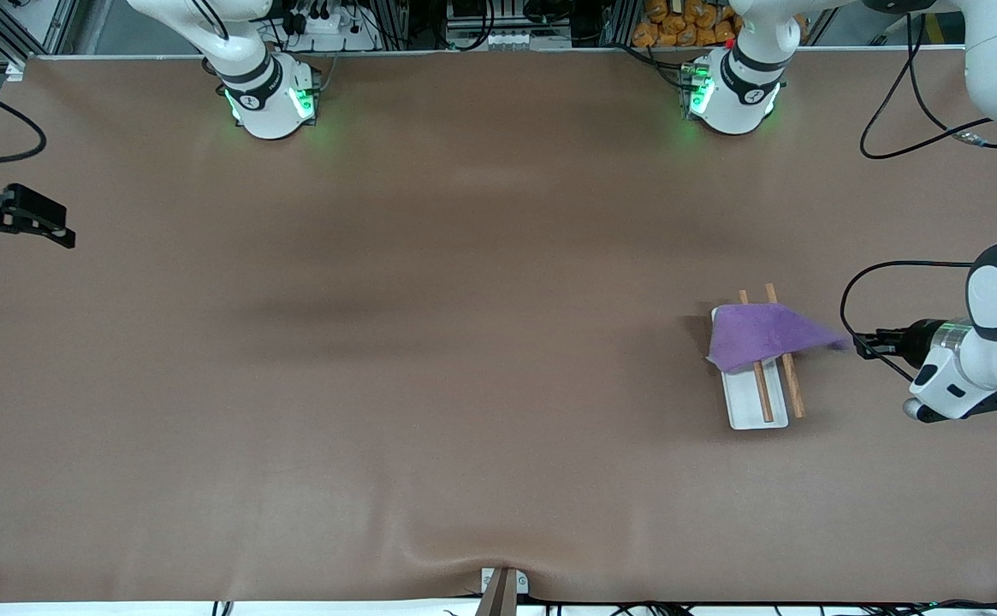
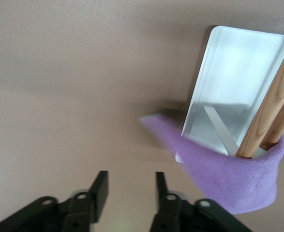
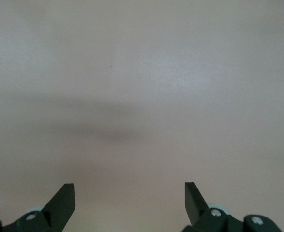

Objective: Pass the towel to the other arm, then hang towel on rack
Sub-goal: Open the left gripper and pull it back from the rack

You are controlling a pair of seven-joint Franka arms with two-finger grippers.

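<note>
The purple towel is draped over the rack's two wooden rods, above the white tray base, toward the left arm's end of the table. One towel corner points at my left gripper, which is open and empty just beside that corner. In the left wrist view, the towel wraps the rods over the tray, apart from the open left gripper. My right gripper waits open and empty at the right arm's end of the table, and its wrist view shows it over bare table.
The brown table cover is wrinkled near its front edge, where a small metal bracket stands. Cables lie by the left arm's base.
</note>
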